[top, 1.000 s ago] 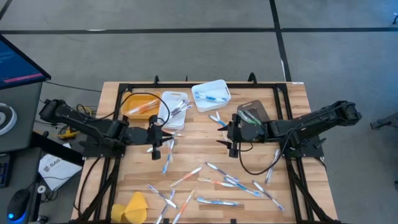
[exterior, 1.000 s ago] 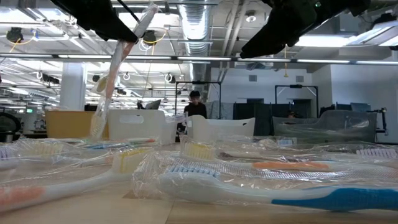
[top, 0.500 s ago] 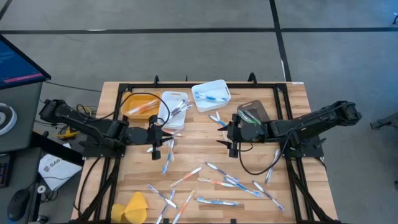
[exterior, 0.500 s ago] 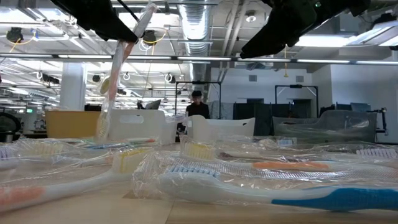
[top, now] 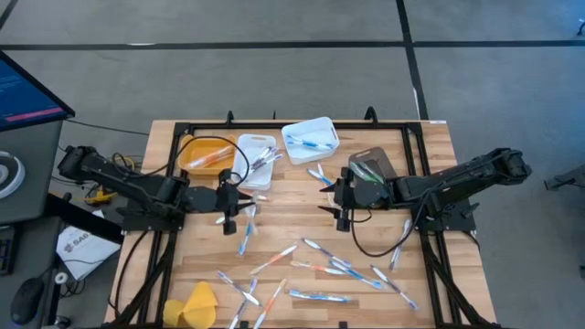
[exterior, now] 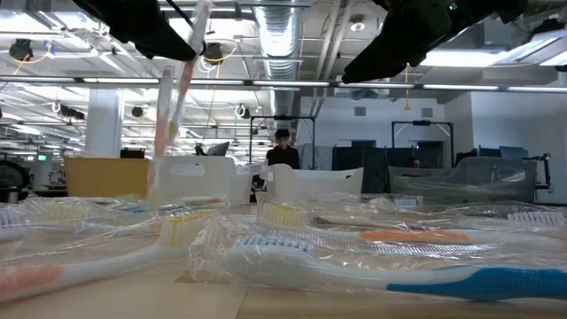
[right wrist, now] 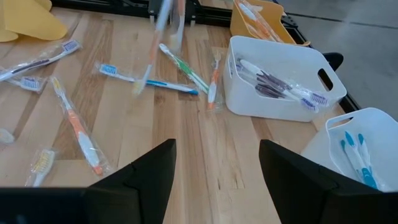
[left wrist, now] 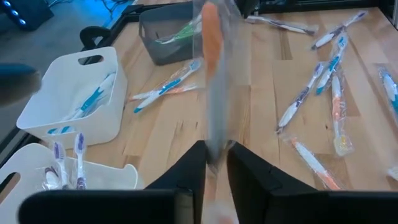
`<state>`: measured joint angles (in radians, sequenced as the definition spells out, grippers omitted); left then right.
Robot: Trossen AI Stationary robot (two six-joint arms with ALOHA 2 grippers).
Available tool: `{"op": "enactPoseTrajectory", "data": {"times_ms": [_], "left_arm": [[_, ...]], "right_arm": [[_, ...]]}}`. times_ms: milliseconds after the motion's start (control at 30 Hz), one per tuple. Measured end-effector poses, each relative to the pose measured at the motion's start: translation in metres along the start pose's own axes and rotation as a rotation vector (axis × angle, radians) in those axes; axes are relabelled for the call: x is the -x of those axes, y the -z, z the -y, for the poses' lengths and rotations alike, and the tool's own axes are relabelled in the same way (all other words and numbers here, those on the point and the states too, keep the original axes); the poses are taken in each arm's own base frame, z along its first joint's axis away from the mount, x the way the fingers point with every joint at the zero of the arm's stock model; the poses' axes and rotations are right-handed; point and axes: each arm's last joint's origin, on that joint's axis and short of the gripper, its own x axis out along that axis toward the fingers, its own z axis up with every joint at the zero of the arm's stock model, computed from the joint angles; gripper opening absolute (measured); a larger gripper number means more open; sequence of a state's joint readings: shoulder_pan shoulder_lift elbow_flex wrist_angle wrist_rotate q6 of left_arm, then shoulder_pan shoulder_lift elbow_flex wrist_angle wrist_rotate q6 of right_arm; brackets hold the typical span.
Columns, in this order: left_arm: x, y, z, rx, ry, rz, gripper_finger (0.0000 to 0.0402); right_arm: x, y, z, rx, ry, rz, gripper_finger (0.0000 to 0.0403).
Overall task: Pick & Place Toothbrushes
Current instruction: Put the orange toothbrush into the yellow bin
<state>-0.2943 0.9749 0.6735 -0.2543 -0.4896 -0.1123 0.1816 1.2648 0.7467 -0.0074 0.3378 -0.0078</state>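
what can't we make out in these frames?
- Held toothbrush: motion-blurred in the left wrist view; its head can't be read.
- Left gripper: fingertips visible on either side of that toothbrush.
- Orange bin: contents too small to count in the high view.
- Right gripper: open, nothing between its fingers.

Wrapped toothbrushes strewn on table; some binned.

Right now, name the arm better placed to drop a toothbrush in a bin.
Left: the left gripper is shut on an orange toothbrush beside the white bin. The right gripper is open, empty.
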Motion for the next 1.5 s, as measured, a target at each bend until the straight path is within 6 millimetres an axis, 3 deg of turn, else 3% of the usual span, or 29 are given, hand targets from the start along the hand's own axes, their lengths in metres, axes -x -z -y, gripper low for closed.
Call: {"op": "enactPoseTrajectory", "data": {"times_ms": [200, 567, 833, 1133, 1500], "left_arm": [[0.0, 0.0, 0.0, -0.002, -0.001, -0.001, 0.0011], [0.003, -0.001, -0.002, -0.028, -0.012, 0.012, 0.0011], [0.025, -0.028, -0.012, -0.078, -0.064, 0.024, 0.0009], [0.054, -0.045, -0.042, -0.122, -0.276, -0.182, 0.0009], [0.054, -0.029, -0.094, -0.01, -0.437, -0.461, 0.0012]], "right_arm": [[0.0, 0.0, 0.0, 0.0, 0.0, 0.0, 0.0226], [0.0, 0.0, 0.0, 0.003, 0.0, 0.0, 0.0226], [0.0, 0.0, 0.0, 0.002, 0.001, -0.001, 0.0226], [0.0, 0.0, 0.0, 0.002, 0.002, -0.001, 0.0226], [0.0, 0.0, 0.0, 0.002, 0.002, -0.001, 0.0226]]}}
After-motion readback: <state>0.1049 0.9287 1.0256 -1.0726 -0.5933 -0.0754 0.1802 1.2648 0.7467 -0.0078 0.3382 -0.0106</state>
